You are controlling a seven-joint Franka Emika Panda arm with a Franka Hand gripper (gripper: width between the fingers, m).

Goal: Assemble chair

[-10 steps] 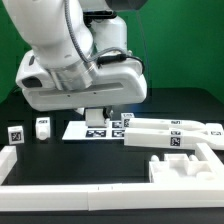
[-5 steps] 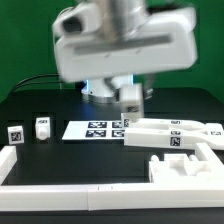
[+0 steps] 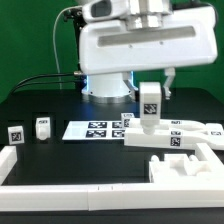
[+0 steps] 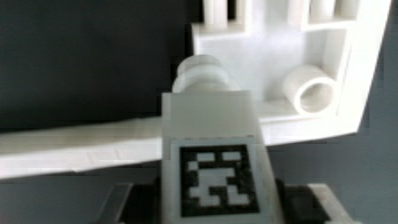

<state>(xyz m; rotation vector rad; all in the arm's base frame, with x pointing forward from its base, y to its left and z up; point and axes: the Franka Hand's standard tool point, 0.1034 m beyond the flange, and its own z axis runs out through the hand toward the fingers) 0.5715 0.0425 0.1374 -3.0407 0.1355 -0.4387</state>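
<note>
Black table, chair part (upright) within pincer

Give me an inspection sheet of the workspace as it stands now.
Surface: black table top, edged by long white border rails.
Job's things: white tagged plastic chair leg held above the table; long white tagged plastic bars and white blocky seat panel at the exterior view's right; small white tagged block and small white peg piece at its left.
Clutter: only the flat white marker board.
Claw: shut on the chair leg.
Cables: thin black cables behind the arm's base.
Surroundings: green backdrop.
</note>
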